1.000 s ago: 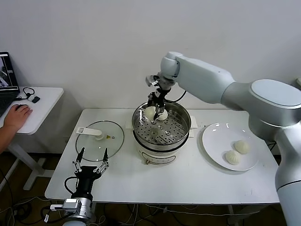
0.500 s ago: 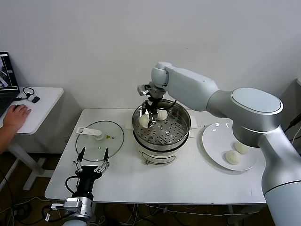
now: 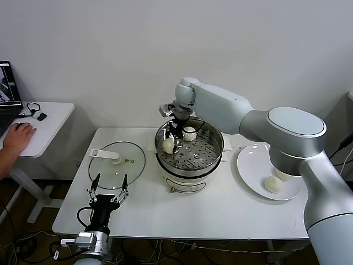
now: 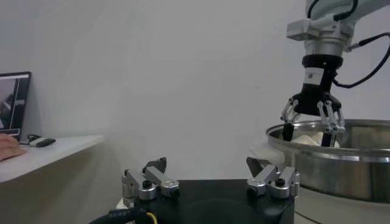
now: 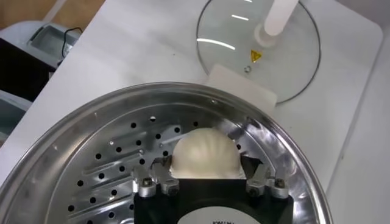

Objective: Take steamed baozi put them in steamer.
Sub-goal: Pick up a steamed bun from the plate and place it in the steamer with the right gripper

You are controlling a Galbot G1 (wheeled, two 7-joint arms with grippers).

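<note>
The steel steamer (image 3: 209, 157) stands mid-table on its white pot base. My right gripper (image 3: 173, 144) reaches down into its left side and is shut on a cream-white baozi (image 3: 167, 146), which rests at or just above the perforated floor. In the right wrist view that baozi (image 5: 203, 157) sits between the fingers (image 5: 148, 180) over the steamer floor (image 5: 103, 164). A second baozi (image 3: 189, 133) lies at the back of the basket. Two more baozi (image 3: 273, 184) lie on the white plate (image 3: 251, 165), one partly hidden by my arm. My left gripper (image 3: 106, 182) is open and empty at the table's front left.
The glass lid (image 3: 117, 160) with a white knob lies flat left of the steamer, just beyond my left gripper. A person's hand (image 3: 19, 137) rests on a small side table at far left. The left wrist view shows the steamer rim (image 4: 341, 164) and my right gripper (image 4: 311, 131).
My right gripper has carried the baozi a little further left over the basket and lowered it toward the floor. My left arm has not moved.
</note>
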